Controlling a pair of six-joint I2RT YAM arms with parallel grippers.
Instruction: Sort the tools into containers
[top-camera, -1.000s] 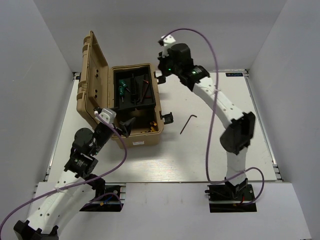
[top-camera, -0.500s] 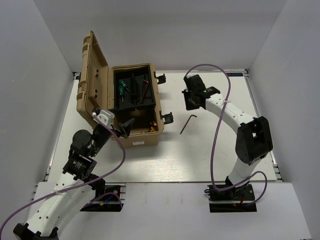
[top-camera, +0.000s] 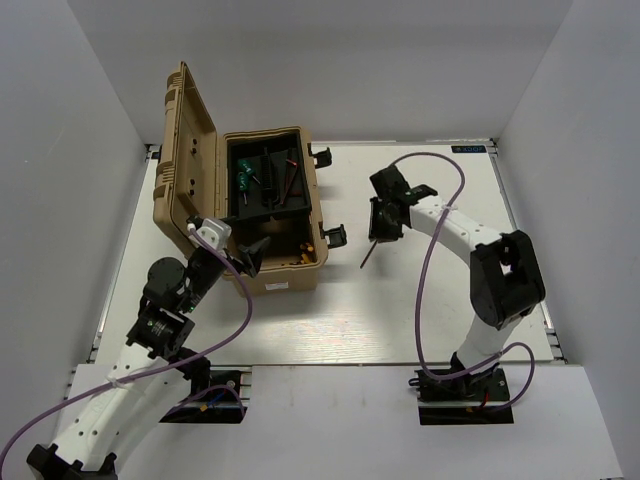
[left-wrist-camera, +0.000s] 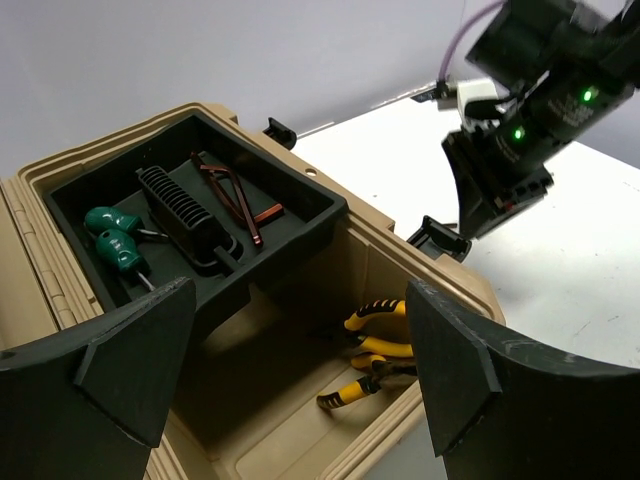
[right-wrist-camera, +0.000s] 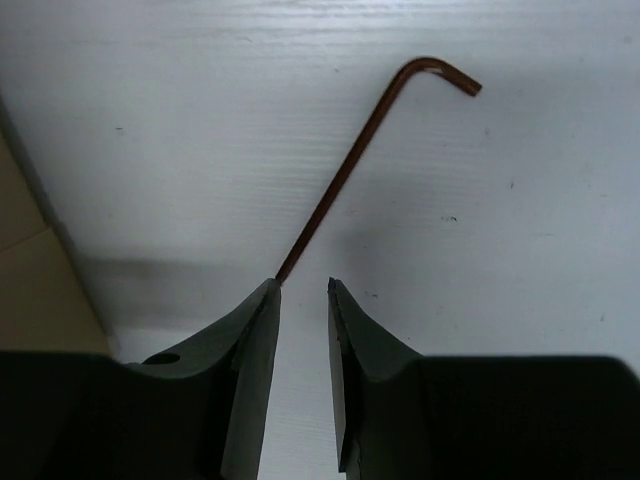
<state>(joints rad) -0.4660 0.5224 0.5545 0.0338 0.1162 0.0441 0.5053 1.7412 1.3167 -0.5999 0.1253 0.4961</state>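
One thin dark hex key (right-wrist-camera: 345, 180) lies on the white table; in the top view (top-camera: 367, 258) its upper part is hidden under my right gripper (top-camera: 384, 222). In the right wrist view my right gripper (right-wrist-camera: 303, 285) is narrowly open and empty, its left fingertip at the key's straight end. My left gripper (top-camera: 250, 255) hovers wide open and empty over the case's front. In the left wrist view (left-wrist-camera: 300, 370), two yellow-and-black pliers (left-wrist-camera: 375, 345) lie in the lower compartment. Two green-handled screwdrivers (left-wrist-camera: 115, 245) and two reddish hex keys (left-wrist-camera: 238, 200) lie in the black tray.
The open tan case (top-camera: 285, 282) stands at the left, its lid (top-camera: 185, 150) upright. A black ribbed holder (left-wrist-camera: 188, 212) sits in the tray. Black latches (top-camera: 335, 236) stick out of the case's right side near the right gripper. Grey walls enclose the table (top-camera: 450, 300).
My right arm has swung from above the case's back edge down and right, and now sits low over the hex key on the table. The left arm has hardly moved.
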